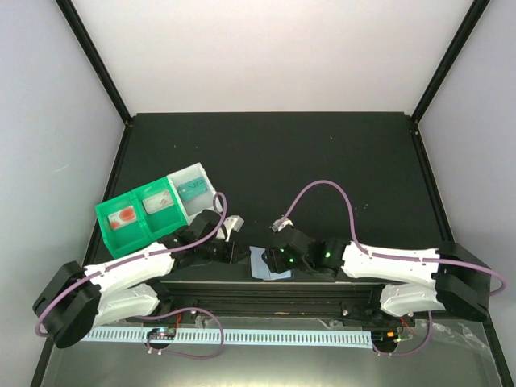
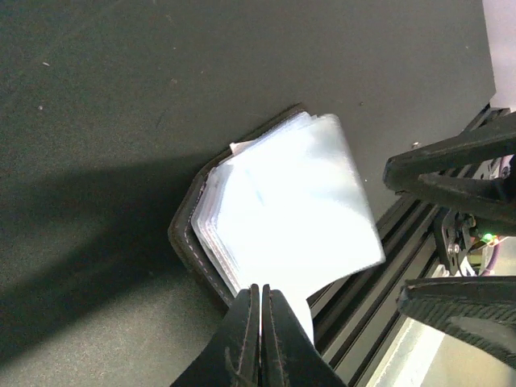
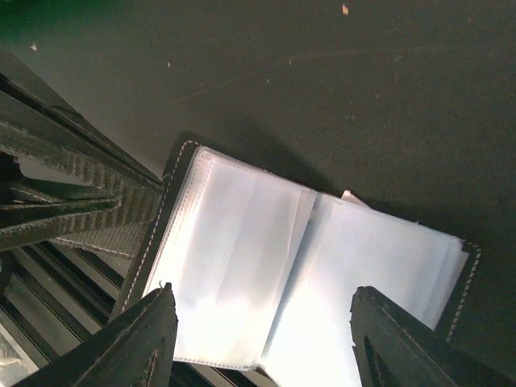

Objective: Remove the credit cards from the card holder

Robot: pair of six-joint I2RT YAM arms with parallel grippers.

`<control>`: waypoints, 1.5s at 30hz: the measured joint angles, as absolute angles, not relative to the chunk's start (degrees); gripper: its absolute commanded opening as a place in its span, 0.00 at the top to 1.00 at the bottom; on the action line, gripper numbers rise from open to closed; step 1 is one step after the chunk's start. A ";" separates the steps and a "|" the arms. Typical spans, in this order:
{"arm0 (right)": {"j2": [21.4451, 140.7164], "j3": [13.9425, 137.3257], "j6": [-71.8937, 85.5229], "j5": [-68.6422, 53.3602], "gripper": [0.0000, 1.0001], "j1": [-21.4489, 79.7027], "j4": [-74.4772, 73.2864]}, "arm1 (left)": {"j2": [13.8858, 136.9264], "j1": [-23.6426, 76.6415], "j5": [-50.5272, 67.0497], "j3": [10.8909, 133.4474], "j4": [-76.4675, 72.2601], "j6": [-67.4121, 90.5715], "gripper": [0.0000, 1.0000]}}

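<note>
The card holder (image 1: pixel 270 263) lies open at the table's near edge, between the two grippers. Its dark stitched cover frames pale, glaring plastic sleeves (image 3: pixel 306 274), which fan out in the left wrist view (image 2: pixel 290 201). A small pale corner (image 3: pixel 351 196) pokes out at the far edge; no credit card shows plainly in the sleeves. My left gripper (image 2: pixel 260 288) is shut, its tips at the near edge of the sleeves; whether it pinches one is unclear. My right gripper (image 3: pixel 262 292) hangs open over the holder, one finger on each side of the spread pages.
A green-and-clear compartment tray (image 1: pixel 133 235) stands to the left behind the left arm, with a red-and-white flat item and a teal one inside. The black frame rail (image 1: pixel 266 290) runs just under the holder's near edge. Pale walls edge the mat.
</note>
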State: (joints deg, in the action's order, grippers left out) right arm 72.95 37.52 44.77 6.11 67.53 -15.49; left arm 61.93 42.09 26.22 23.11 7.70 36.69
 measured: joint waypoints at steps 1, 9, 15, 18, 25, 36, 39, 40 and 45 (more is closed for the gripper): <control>72.31 37.91 44.38 6.52 0.40 67.53 -16.10 | 61.60 42.09 26.22 23.09 7.81 36.69 0.98; 73.25 36.91 43.90 2.59 0.39 67.53 -10.66 | 59.24 42.09 26.20 22.00 7.75 37.32 0.98; 80.03 36.67 45.12 -1.06 0.39 67.53 -6.00 | 59.11 42.09 26.15 22.00 8.21 37.32 0.98; 81.76 36.62 45.74 -2.13 0.39 67.53 -4.60 | 59.09 42.09 26.17 22.00 8.23 37.32 0.98; 83.48 36.60 46.83 -2.74 0.44 67.53 -3.14 | 59.11 42.09 26.15 22.00 8.27 37.32 0.98; 83.37 36.03 47.05 -1.69 0.49 67.53 -2.96 | 59.13 42.09 26.13 22.00 8.29 37.30 0.98; 83.18 35.86 47.05 -1.21 0.50 67.55 -3.09 | 59.35 42.09 26.11 22.00 8.27 37.30 0.98; 83.13 35.86 47.05 -1.04 0.51 67.55 -3.18 | 59.37 42.09 26.11 22.00 8.27 37.32 0.98; 81.80 35.31 47.07 -0.05 0.54 67.79 -3.62 | 59.53 42.09 26.11 22.00 8.19 37.30 0.98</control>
State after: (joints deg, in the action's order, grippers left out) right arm 81.80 35.31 47.07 -0.05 67.79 -3.62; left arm 59.53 42.09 26.11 22.00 8.19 37.30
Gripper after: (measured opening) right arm 0.472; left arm 0.037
